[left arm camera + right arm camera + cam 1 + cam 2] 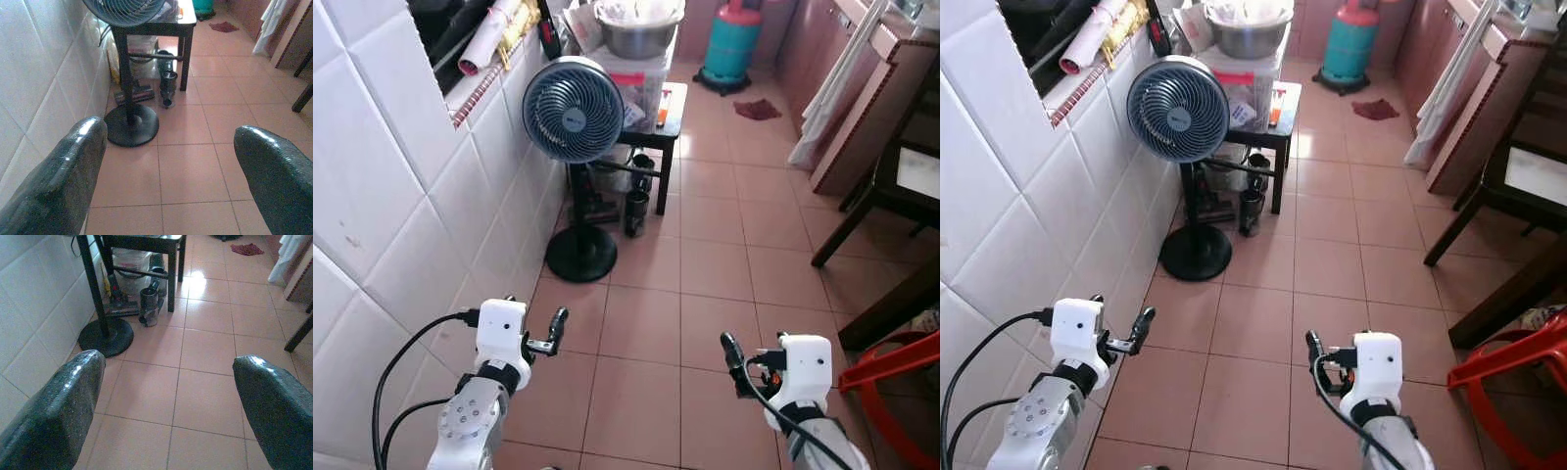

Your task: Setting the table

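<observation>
Table [913, 174] is sitting off to the right, just its dark leg and edge peeking in, so the right gripper [734, 354] is nearer. It and the left gripper [555, 328] are hanging spread apart, carrying nothing, over bare tile floor [705, 255].

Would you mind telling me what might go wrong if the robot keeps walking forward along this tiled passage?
1. The pedestal fan stands by the tiled wall on the robot's left; the left gripper, with fingers open, could clip its round base.
2. A vacuum cleaner lies beside the small black table, so it could be kicked.
3. The red plastic chair sits close to the right gripper and may snag that arm.
</observation>
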Controlling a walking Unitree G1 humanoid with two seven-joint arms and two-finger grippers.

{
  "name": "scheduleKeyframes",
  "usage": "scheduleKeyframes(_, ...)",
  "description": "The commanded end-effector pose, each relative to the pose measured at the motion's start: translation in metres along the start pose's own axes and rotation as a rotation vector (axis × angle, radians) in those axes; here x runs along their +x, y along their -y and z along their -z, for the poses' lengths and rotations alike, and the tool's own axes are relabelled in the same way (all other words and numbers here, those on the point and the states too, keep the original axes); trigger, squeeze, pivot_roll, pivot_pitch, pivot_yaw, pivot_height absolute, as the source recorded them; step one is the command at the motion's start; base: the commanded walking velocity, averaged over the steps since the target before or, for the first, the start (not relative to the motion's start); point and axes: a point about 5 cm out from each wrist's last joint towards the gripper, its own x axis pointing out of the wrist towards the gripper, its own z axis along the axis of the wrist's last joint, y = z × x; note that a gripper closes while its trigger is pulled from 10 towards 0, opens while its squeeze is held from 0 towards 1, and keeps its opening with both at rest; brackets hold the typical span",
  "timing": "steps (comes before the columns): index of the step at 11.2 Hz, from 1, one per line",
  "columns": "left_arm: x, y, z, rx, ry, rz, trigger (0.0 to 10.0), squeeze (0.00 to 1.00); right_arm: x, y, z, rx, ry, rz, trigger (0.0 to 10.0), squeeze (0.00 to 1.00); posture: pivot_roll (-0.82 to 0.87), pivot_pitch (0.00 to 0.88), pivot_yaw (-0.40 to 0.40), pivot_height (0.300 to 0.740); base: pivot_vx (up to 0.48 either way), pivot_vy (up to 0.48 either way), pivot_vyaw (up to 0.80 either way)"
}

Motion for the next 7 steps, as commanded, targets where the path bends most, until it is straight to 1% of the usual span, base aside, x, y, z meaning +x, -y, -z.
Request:
scheduleKeyframes(1,0.0025,0.0001,-0.0050,-0.006,0.015,0.010,10.0,0.00,-0.0017,0.0041,-0.0022,0.012,0.001,0.017,10.0,0.00,0.07,0.012,-0.027,0.740,0.000,0.000,0.00)
scheduleKeyframes(2,0.0042,0.0000,-0.0088,0.001,0.036,0.010,10.0,0.00,-0.0006,0.0085,-0.0027,0.001,0.000,0.040,10.0,0.00,0.07,0.008,-0.027,0.740,0.000,0.000,0.00)
scheduleKeyframes(3,0.0054,0.0013,-0.0120,-0.052,0.074,0.030,10.0,0.00,0.0007,0.0116,-0.0027,-0.023,-0.005,0.060,10.0,0.00,0.07,0.001,-0.029,0.740,0.000,0.000,0.00)
scheduleKeyframes(4,0.0059,0.0005,-0.0120,-0.041,0.065,0.021,10.0,0.00,0.0022,0.0131,-0.0040,-0.084,0.002,0.084,10.0,0.00,0.07,0.000,-0.032,0.740,0.000,0.000,0.00)
scheduleKeyframes(5,0.0061,0.0009,-0.0123,-0.052,0.079,0.028,10.0,0.00,0.0041,0.0111,-0.0046,-0.121,0.016,0.066,10.0,0.00,0.07,0.000,-0.033,0.740,0.000,0.000,0.00)
scheduleKeyframes(6,0.0051,0.0025,-0.0117,-0.059,0.083,0.039,10.0,0.00,0.0039,0.0078,-0.0055,-0.062,0.033,0.041,10.0,0.00,0.07,0.000,-0.030,0.740,0.000,0.000,0.00)
scheduleKeyframes(7,0.0052,0.0028,-0.0135,-0.015,0.101,0.027,10.0,0.00,0.0052,0.0094,-0.0111,-0.086,0.085,0.079,10.0,0.00,0.07,0.000,-0.035,0.740,0.000,0.000,0.00)
